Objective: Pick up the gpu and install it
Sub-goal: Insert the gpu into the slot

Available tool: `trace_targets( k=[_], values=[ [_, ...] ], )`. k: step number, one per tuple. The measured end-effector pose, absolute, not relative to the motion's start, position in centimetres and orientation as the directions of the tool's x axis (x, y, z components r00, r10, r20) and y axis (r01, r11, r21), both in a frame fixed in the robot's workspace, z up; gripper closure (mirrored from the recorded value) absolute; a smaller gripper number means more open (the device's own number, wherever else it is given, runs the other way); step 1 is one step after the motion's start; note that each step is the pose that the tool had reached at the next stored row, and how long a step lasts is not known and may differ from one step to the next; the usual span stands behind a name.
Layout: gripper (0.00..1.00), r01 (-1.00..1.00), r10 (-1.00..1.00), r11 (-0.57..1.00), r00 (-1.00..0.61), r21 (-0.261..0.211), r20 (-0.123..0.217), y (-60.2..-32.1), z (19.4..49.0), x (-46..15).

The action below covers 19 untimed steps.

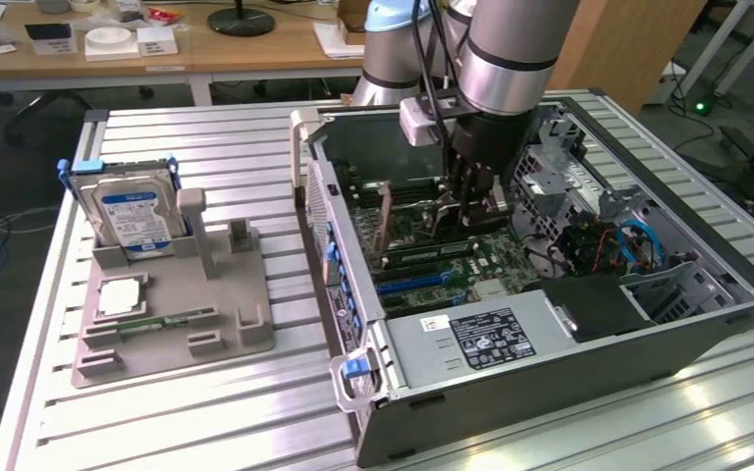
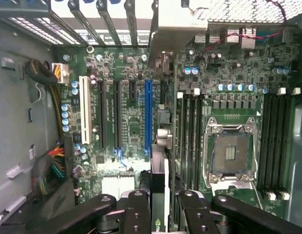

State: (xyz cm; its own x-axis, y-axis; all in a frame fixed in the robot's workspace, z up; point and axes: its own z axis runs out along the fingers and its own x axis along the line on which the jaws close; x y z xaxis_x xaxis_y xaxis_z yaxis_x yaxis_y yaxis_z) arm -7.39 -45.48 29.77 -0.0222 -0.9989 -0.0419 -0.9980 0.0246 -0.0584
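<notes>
The open computer case lies on its side on the slatted table, with the arm reaching down into it. The motherboard is seen from the wrist, its blue expansion slot lying just beside the held card. The gpu is carried edge-on, clamped between the closed fingers of the gripper, above the board. For a clean seating, the card edge is judged to need alignment along the slot's length, bracket toward the rear openings, and a straight, untilted press. The hard drive stands in the grey fixture outside the case.
</notes>
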Motion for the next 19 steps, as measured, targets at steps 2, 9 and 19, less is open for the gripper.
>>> trace_targets(
  k=[2, 9, 19],
  values=[
    [0.73, -0.998, -0.999, 0.026, -0.024, -0.052, -0.042, -45.7, 29.6, -7.4],
    [0.73, -0.998, -0.999, 0.027, -0.025, -0.051, -0.041, -45.8, 28.9, -8.2],
    [0.73, -0.998, -0.999, 0.027, -0.025, -0.053, -0.042, -46.2, 27.6, -8.8]
  ],
)
